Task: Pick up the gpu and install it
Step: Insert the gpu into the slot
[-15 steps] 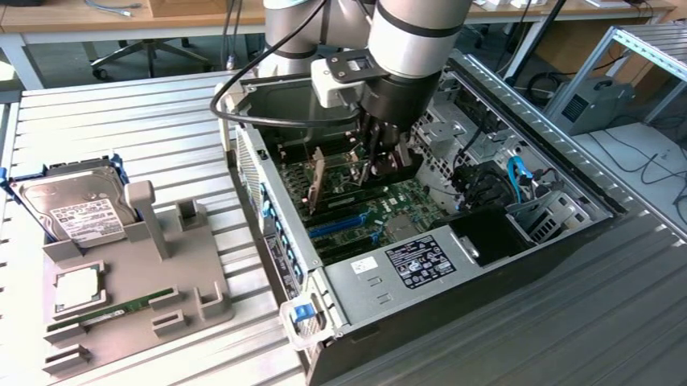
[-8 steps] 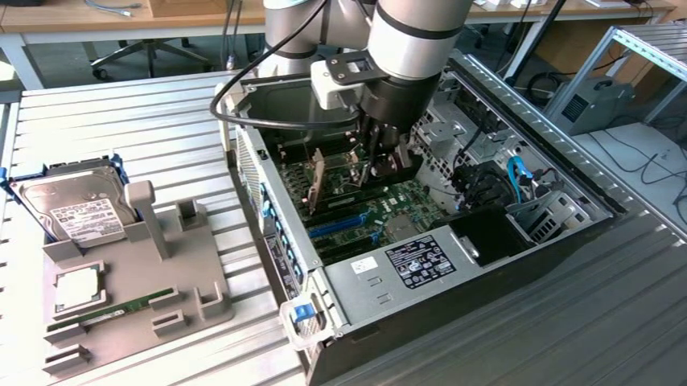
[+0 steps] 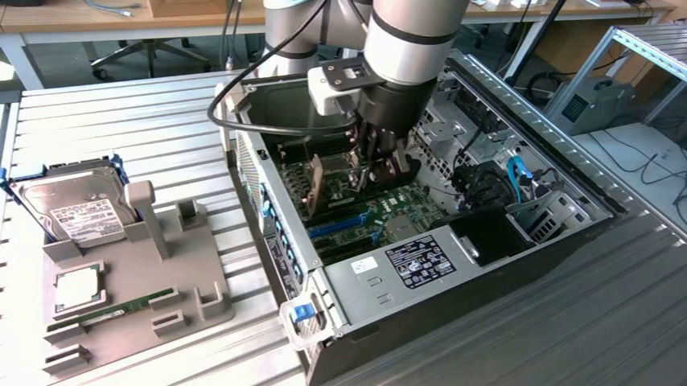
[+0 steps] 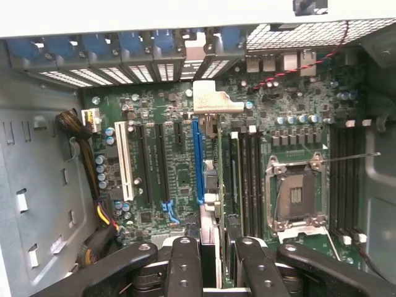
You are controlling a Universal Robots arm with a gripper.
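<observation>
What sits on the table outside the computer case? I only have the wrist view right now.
Observer: A gray fixture stands beside the computer case, on the exterior view's left.
Operator: Is anything in it?
Observer: A hard drive is propped on edge at its far end, label facing out.
Operator: And the memory?
Observer: A green RAM stick stands on its long edge in a slot near the fixture's front.
</observation>
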